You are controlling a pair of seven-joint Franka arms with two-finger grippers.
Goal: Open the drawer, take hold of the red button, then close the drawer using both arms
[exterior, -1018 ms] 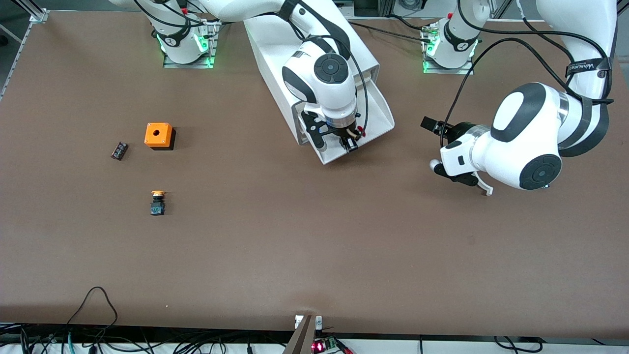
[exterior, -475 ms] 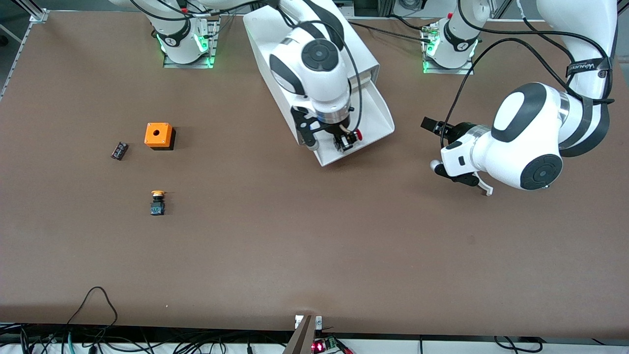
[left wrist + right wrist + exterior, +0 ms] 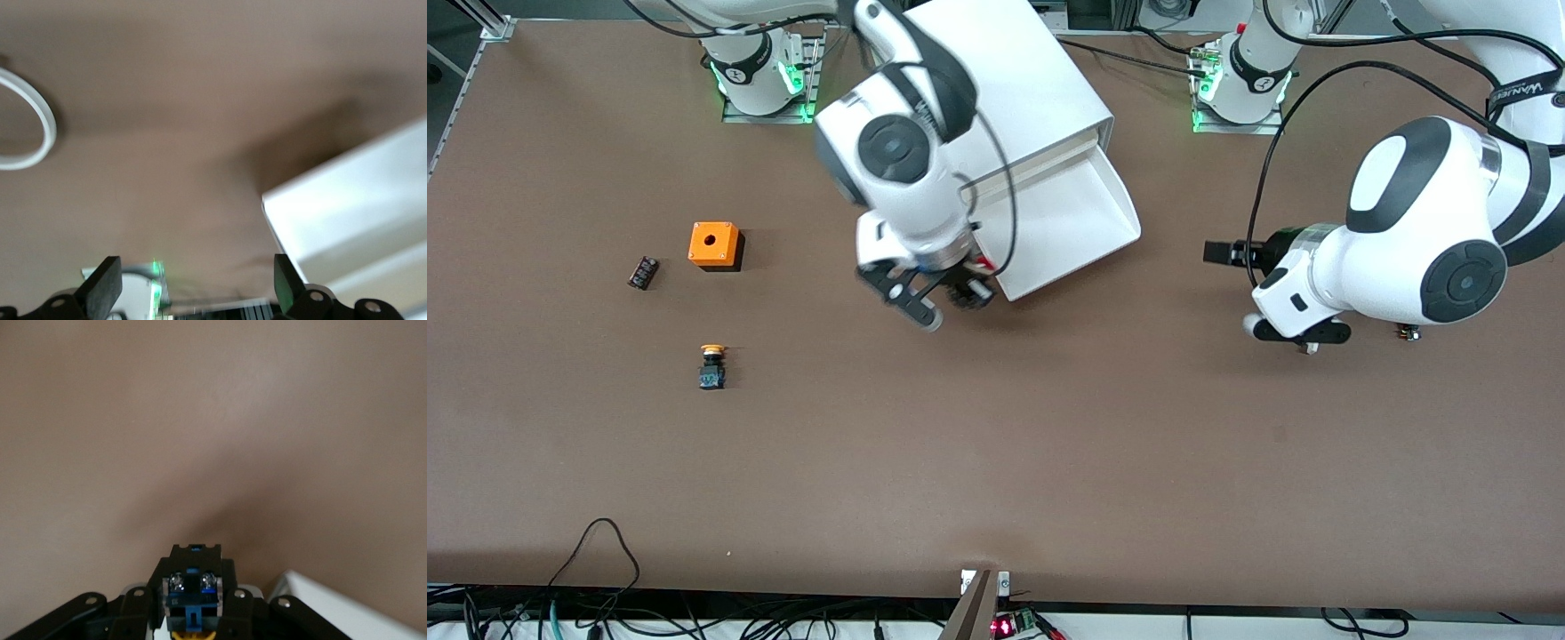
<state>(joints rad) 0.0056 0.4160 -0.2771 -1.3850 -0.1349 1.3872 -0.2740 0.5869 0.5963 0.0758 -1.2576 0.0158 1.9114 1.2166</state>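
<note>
The white cabinet (image 3: 1014,80) stands at the back of the table with one drawer (image 3: 1072,209) pulled out, its tray bare. My right gripper (image 3: 964,293) is shut on the button (image 3: 983,265), whose red cap shows beside the fingers. It is over the table, just off the drawer's front corner toward the right arm's end. In the right wrist view the button's black-and-blue body (image 3: 193,587) sits between the jaws of my right gripper (image 3: 193,607). My left gripper (image 3: 1216,253) is open and empty, apart from the drawer toward the left arm's end. It is open wide in the left wrist view (image 3: 193,293), where the drawer corner (image 3: 353,213) shows.
A yellow-capped button (image 3: 711,366), an orange box with a hole (image 3: 714,244) and a small black part (image 3: 642,272) lie toward the right arm's end. A white cable loop (image 3: 30,127) shows in the left wrist view. Cables hang at the table's near edge.
My right gripper has come out of the drawer with the button and moved toward the right arm's end, past the drawer's corner. My left arm has shifted slightly.
</note>
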